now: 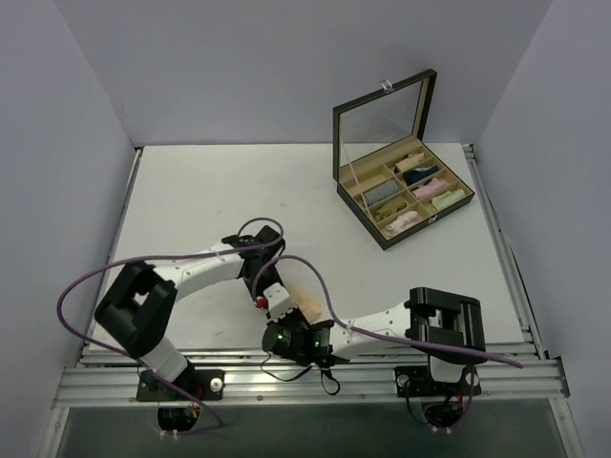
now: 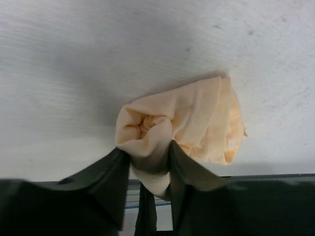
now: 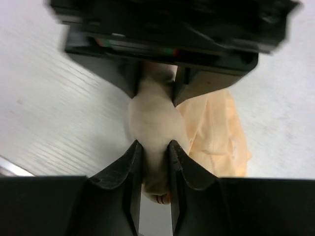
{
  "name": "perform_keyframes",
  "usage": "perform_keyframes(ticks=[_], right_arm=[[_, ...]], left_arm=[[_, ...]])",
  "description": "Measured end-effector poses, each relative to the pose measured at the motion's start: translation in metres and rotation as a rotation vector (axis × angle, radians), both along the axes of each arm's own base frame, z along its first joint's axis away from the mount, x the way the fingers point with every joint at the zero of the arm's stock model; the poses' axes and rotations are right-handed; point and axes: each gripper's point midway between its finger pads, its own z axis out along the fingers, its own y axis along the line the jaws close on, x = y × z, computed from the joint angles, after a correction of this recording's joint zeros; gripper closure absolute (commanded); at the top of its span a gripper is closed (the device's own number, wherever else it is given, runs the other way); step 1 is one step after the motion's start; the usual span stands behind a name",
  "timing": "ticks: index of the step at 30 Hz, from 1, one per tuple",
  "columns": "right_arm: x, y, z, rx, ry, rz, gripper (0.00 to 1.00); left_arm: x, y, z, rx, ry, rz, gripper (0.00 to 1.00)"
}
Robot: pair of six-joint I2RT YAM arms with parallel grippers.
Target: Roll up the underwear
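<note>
No legible text, label or number anywhere.

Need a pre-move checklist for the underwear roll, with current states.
1. Left gripper on underwear, rolled end: ok.
2. Right gripper pinching the same roll from the opposite side: ok.
3. Grippers apart, not touching: ok, but close.
4. All cloth rolled: not ok, part sticks out sideways, unrolled.
5. The underwear rests on table: ok.

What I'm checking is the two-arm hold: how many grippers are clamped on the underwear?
2. The left gripper pinches the rolled end of the underwear; the right gripper pinches that same end from the opposite side. Neither is hidden.
</note>
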Motion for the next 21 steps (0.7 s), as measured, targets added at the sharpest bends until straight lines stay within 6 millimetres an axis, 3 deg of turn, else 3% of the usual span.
perform_keyframes(ticks=[3,7,11,16,21], right_arm=[[0.005,0.015,0.000,0.165,0.085,-0.003,1.00],[0.017,0.026,0.000,0.378,0.199,-0.006,1.00],[0.024,0.034,-0.001,0.521,0.295,0.008,1.00],[0.028,0.048,0.000,0.670,0.387,0.054,1.00],[0.027,0.047,0.000,0.777,0.436,0.070,1.00]], left_arm=[[0.001,0.024,0.010,-0.023,-0.011,0.090,0.44],[0.009,0.056,0.044,-0.060,-0.085,0.189,0.39],[0.012,0.070,0.066,-0.081,-0.154,0.220,0.38],[0.010,0.074,0.061,-0.056,-0.146,0.196,0.38],[0.005,0.077,0.048,-0.033,-0.124,0.168,0.37]])
